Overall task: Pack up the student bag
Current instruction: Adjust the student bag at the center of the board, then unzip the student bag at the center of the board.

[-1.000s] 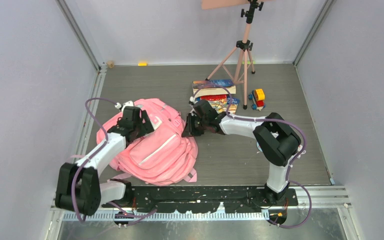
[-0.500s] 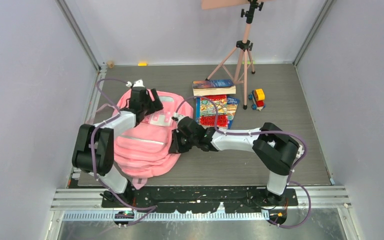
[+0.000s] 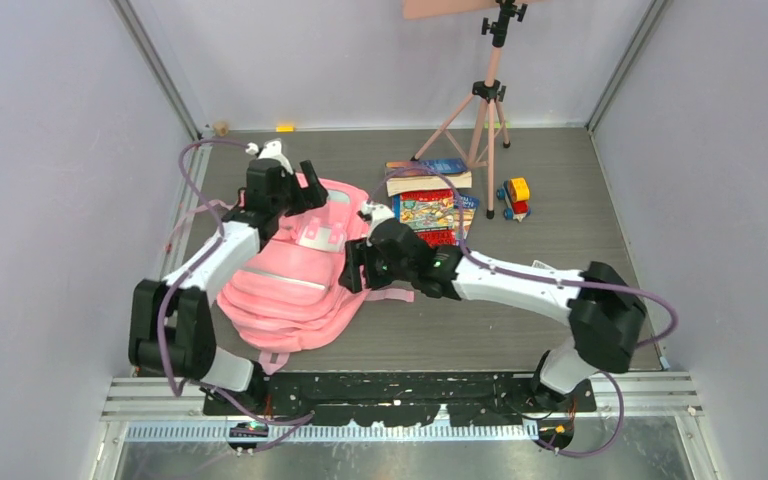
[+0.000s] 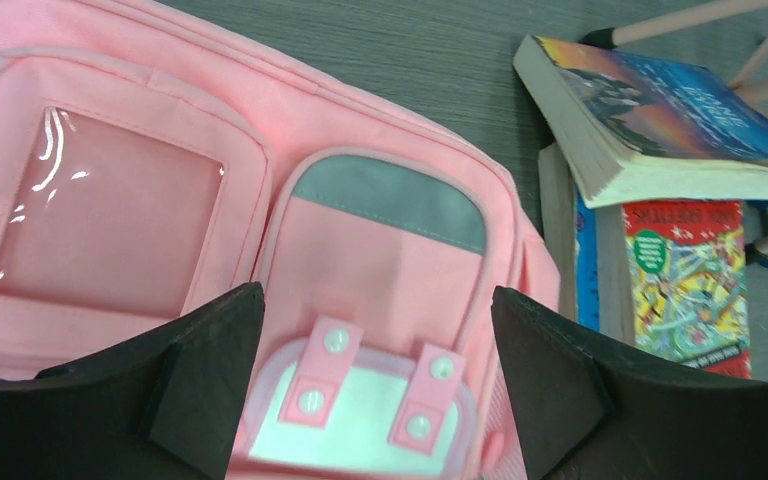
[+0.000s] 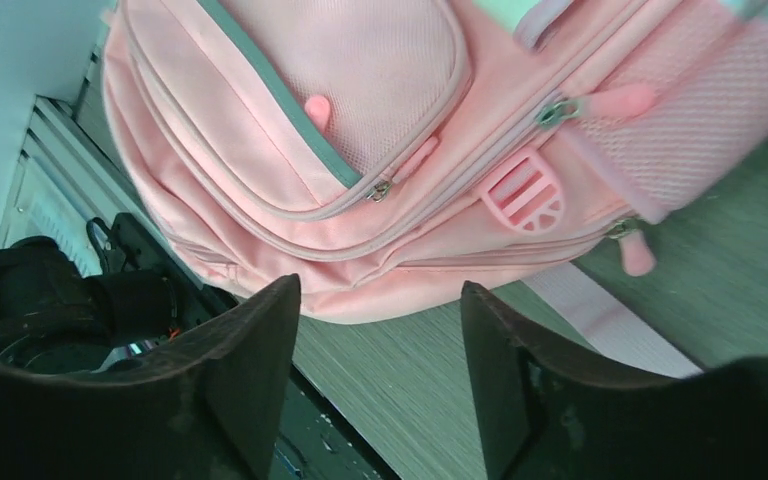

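The student bag (image 3: 290, 275) is a large pink backpack lying flat on the left of the table, front side up. Its white patch (image 4: 360, 430) and clear window pocket (image 4: 110, 215) show in the left wrist view. My left gripper (image 3: 302, 192) (image 4: 375, 300) hovers open over the bag's far end, jaws wide apart above the patch, holding nothing. My right gripper (image 3: 349, 268) (image 5: 380, 290) is open at the bag's right side, just off its zip pockets (image 5: 400, 175), with only bare table between its fingers.
A stack of books (image 3: 430, 198) (image 4: 660, 130) lies right of the bag, with a colourful toy truck (image 3: 513, 197) beyond it. A pink tripod (image 3: 485, 100) stands at the back. A loose pink strap (image 3: 392, 294) trails on the table under the right arm.
My right gripper has opened and let go of the bag's side. The bag has been turned. My left gripper moved a little farther along the bag's top.
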`<state>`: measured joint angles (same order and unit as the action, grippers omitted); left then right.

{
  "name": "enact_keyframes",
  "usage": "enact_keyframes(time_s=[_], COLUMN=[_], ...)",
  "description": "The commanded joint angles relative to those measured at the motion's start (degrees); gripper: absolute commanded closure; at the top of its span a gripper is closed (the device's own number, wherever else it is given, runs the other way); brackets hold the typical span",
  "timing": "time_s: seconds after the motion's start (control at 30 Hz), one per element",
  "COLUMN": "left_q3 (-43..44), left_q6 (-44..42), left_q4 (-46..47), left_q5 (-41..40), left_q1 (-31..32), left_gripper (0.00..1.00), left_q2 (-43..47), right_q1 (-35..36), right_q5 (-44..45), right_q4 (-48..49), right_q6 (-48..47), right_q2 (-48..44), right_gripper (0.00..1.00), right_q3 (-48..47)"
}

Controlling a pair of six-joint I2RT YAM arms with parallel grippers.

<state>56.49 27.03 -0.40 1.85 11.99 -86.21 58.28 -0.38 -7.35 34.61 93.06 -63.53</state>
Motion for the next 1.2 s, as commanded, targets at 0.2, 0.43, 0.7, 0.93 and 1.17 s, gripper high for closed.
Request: enact_keyframes(time_s=[0.2, 0.43, 0.7, 0.93, 1.17], left_q3=[-0.9, -4.5, -8.4, -8.6, -6.8], left_q6=[-5.6, -4.8, -1.4, -2.0, -3.3], left_q4=[-26.9, -38.0, -39.4, -35.6, -37.9], left_q5=[-3.8, -21.3, -29.3, -28.7, -35.3], left_q1=[7.8, 21.0, 29.8, 33.4, 34.1], left_gripper=[0.13, 0.13, 0.14, 0.14, 0.17], left_q2=[15.7, 20.5, 21.7, 18.4, 13.0], right_q1=[-8.0, -14.3, -14.4, -14.4, -14.3], right_q5=[3.3, -6.3, -9.1, -9.8, -11.0], right_q4=[-1.2, 8.3, 14.0, 14.4, 14.8], right_q6=[-3.6, -4.3, -2.6, -3.4, -4.2], right_q2=[-13.8, -15.1, -13.8, -12.9, -14.1], right_gripper=[0.20, 0.19, 0.21, 0.23, 0.26], right_q3=[10.1, 17.7, 20.2, 21.5, 21.9])
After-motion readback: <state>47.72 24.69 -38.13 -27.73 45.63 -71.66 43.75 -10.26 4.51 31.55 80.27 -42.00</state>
